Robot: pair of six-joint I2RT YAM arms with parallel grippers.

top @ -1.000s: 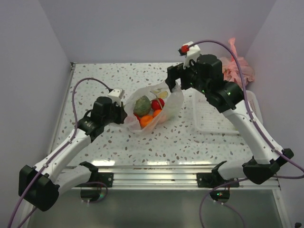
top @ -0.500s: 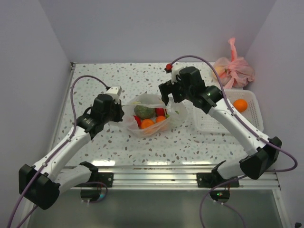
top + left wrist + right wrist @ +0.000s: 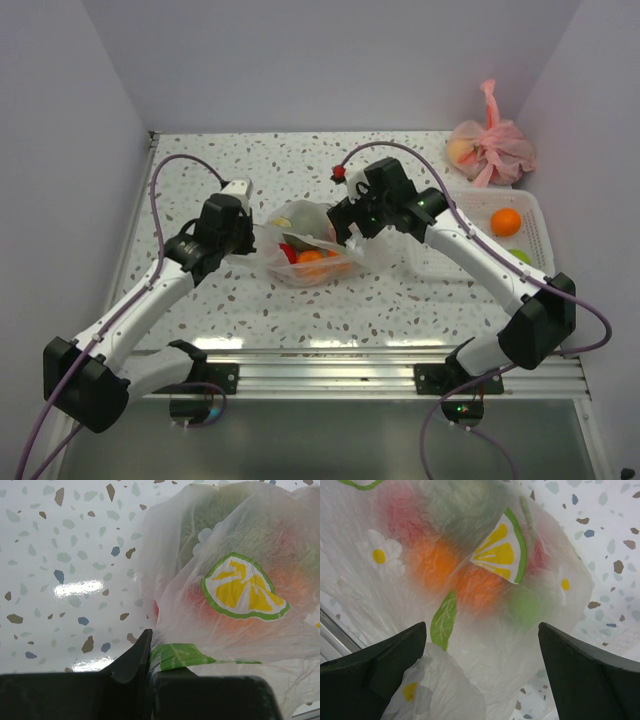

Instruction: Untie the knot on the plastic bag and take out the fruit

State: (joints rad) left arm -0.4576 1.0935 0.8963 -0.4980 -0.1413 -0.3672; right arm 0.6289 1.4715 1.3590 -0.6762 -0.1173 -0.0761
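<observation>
The plastic bag [image 3: 318, 250], clear with flower and lemon prints, lies on the table between my arms. The fruit [image 3: 309, 257] shows through it: oranges, red ones and a dull green lump [image 3: 300, 217]. No tied knot shows on it in any view. My left gripper [image 3: 247, 237] is shut on the bag's left edge; in the left wrist view [image 3: 149, 655] the jaws pinch film with a green leaf print. My right gripper [image 3: 345, 226] is open and empty just above the bag's right side. In the right wrist view [image 3: 482, 650] the bag [image 3: 485, 670] fills the gap, with orange [image 3: 435, 562] and green [image 3: 530, 605] fruit behind the film.
A white basket [image 3: 450, 262] stands at the right with an orange [image 3: 506, 221] and a green fruit [image 3: 520, 256] in it. A tied pink bag [image 3: 490, 148] of fruit sits at the back right corner. Walls close in the table on three sides.
My right gripper has come down and to the left, from being open up high by the bag's right edge to hovering open over the bag. The bag has slumped flatter. The left gripper kept its hold.
</observation>
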